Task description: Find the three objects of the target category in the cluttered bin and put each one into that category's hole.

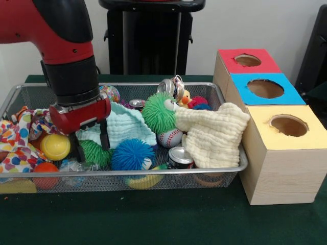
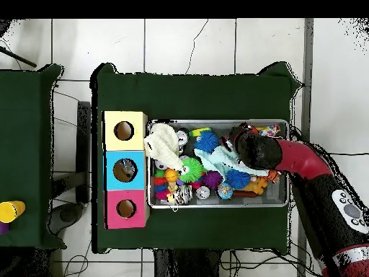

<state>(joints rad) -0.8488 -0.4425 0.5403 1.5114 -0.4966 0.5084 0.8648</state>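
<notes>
Red arm [image 1: 51, 23], black wrist, black fingers [image 1: 103, 135]

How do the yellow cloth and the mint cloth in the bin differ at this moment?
The yellow cloth is pale yellow; the mint cloth is light green. The yellow cloth drapes over the wire bin's rim against the yellow-topped box; the mint cloth lies mid-bin beside the gripper. Both are soft, crumpled fabric.

Wire bin [image 1: 225, 92] crammed with toys; yellow [image 1: 289, 125], blue [image 1: 265, 89], red holes [image 1: 248, 60] alongside.
</notes>
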